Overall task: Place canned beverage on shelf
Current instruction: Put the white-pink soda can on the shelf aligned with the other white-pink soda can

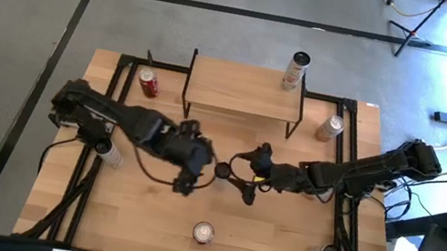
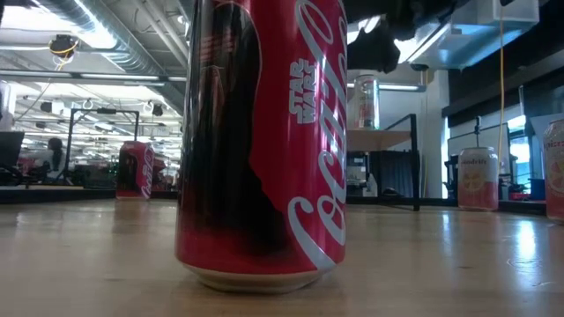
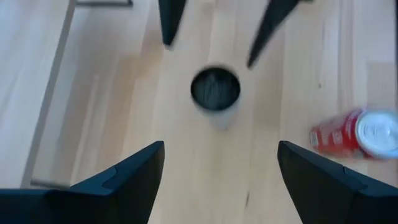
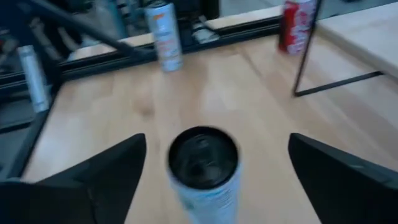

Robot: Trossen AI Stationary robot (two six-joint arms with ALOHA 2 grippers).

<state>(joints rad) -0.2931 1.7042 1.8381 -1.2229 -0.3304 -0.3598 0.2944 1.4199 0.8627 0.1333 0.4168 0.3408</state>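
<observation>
High view: the left gripper [image 1: 200,169] and right gripper [image 1: 244,177] face each other at the table centre, with a dark-topped can [image 1: 222,171] standing between them. The shelf [image 1: 244,90] stands beyond them at the table's far edge, its board bare but for one can. A red can [image 1: 148,85] stands left of the shelf, a tall can [image 1: 295,71] at its far right corner, a pale can [image 1: 330,127] to its right, and another red can [image 1: 203,232] near the front edge.

Low view: that front red can [image 2: 262,141] fills the frame and the right gripper shows at the top; the shelf [image 2: 379,139] shows behind it.

Left wrist view: the fingers [image 3: 124,180] are spread wide, the can [image 3: 215,90] ahead of them, untouched.

Right wrist view: the fingers [image 4: 99,171] are likewise wide apart, with the can [image 4: 203,160] between them, not gripped.
</observation>
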